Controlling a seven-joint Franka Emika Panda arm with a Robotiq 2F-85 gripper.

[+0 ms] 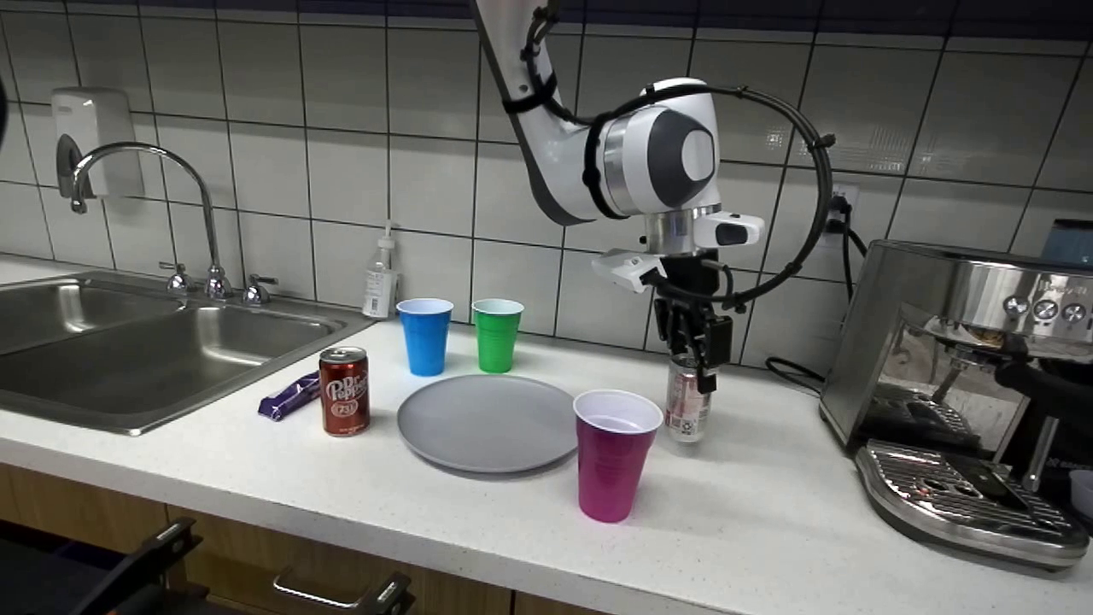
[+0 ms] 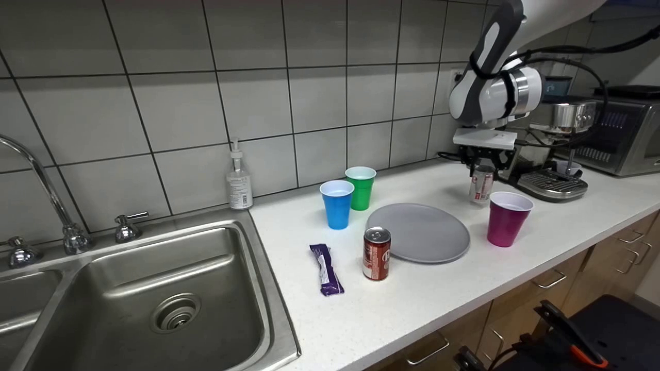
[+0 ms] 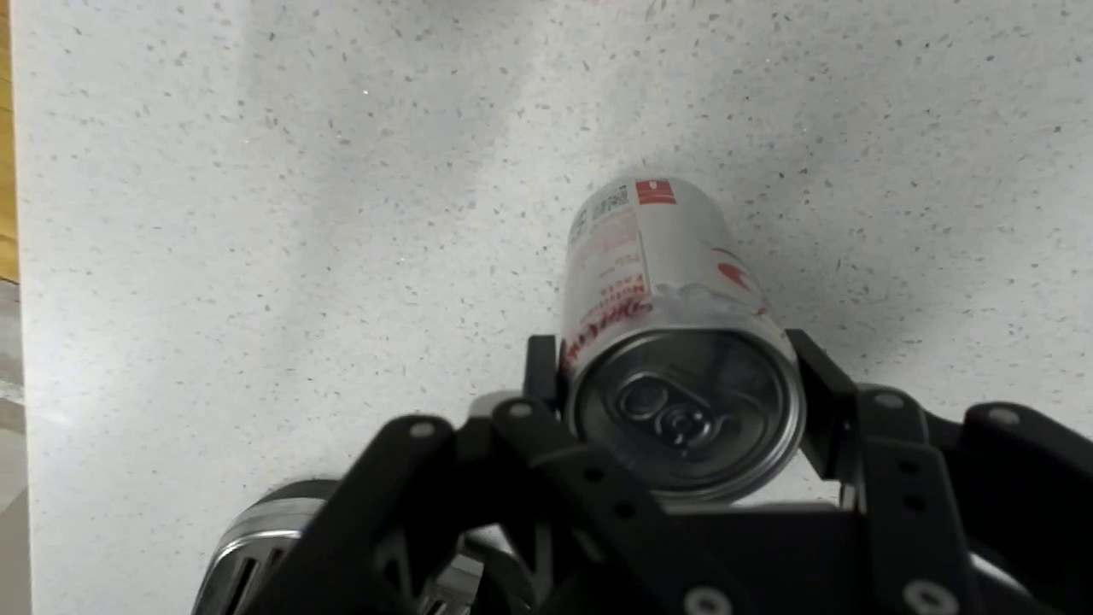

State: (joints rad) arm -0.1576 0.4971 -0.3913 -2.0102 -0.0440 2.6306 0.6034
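Between the flat round grey plate (image 1: 487, 423) and the boxy silver metal espresso machine (image 1: 990, 282), a cylindrical silver-white metal can with red print (image 1: 686, 410) is upright over the speckled white surface (image 1: 768, 512); whether its base touches, I cannot tell. The black two-fingered hand (image 3: 679, 384) points down at it and grips its upper part: the wrist view shows a finger against either side, with the dark top and pull tab between them. Near the gripped can, just beside the plate, a tall magenta plastic cup with a white inside (image 1: 610, 470) stands upright. A blue plastic cup (image 2: 337, 206) and a green plastic cup (image 2: 362, 190) stand behind the plate, near the tiled wall (image 2: 180, 31). Toward the stainless-steel sink (image 2: 276, 309), a dark red metal Dr Pepper can (image 2: 377, 254) stands by the plate, with a shiny purple wrapped bar (image 2: 326, 270) lying near it.
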